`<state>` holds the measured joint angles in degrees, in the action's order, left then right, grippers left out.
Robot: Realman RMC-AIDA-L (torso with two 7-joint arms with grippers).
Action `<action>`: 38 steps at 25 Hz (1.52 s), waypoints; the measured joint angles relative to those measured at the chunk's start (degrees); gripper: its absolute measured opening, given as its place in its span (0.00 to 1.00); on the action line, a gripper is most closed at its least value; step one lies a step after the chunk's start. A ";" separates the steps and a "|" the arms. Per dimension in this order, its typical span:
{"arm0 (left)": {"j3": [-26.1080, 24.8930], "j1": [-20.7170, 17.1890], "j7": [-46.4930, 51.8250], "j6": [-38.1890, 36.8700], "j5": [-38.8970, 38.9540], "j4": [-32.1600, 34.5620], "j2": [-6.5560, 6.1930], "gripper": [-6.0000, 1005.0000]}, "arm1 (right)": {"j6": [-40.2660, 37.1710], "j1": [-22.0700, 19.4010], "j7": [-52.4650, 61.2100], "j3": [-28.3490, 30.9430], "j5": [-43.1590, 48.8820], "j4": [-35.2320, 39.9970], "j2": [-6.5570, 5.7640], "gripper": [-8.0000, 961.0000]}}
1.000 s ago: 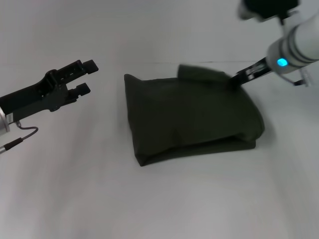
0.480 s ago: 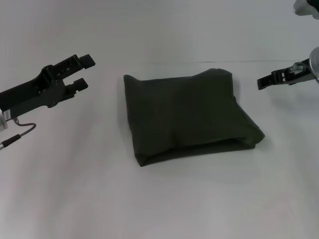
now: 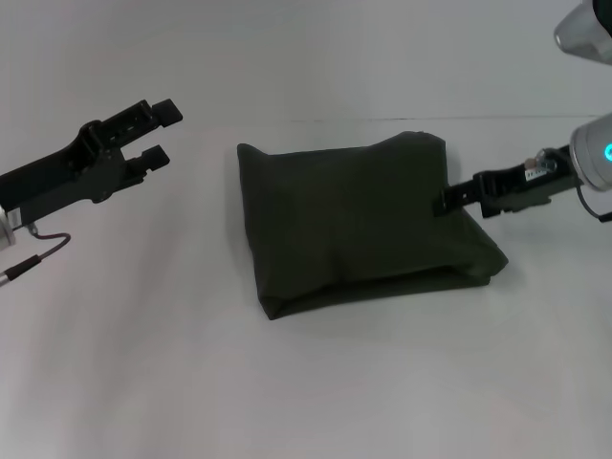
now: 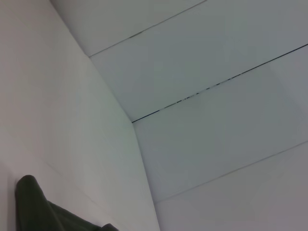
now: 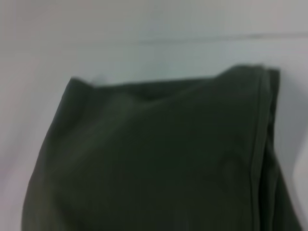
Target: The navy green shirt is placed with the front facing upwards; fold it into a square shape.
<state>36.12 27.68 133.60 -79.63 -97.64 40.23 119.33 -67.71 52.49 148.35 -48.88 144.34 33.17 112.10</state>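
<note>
The navy green shirt lies folded into a rough square bundle in the middle of the white table. Its lettering and neck label are hidden inside the folds. My right gripper is low at the bundle's right edge, its tip just above the cloth. The right wrist view is filled by the folded shirt, with a hem seam running down one side. My left gripper is open and empty, held above the table to the left of the shirt. A corner of the shirt shows in the left wrist view.
White table surface surrounds the bundle on all sides. A thin seam line runs across the back of the table behind the shirt. A thin cable hangs under my left arm.
One second ago my right gripper held a flap at the shirt's back right corner. It let go, drew back right, and has now come back lower to the right edge. The flap lies flat.
</note>
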 joint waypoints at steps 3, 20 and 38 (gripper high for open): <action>0.00 0.00 -0.01 0.00 0.34 -0.07 0.02 0.90 | -3.95 -0.63 0.93 0.02 0.11 0.88 -0.70 0.90; 0.00 0.59 -0.10 0.71 0.44 -0.54 0.17 0.90 | -11.35 -4.29 1.03 4.52 -0.24 2.17 -0.85 0.90; 0.00 1.75 -1.64 1.30 0.43 -1.90 0.29 0.90 | -15.60 -8.91 2.03 17.35 -5.32 -3.24 -0.90 0.89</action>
<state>36.12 29.43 131.97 -78.33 -97.21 38.33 119.62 -83.31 43.57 150.38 -31.53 139.02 29.93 111.20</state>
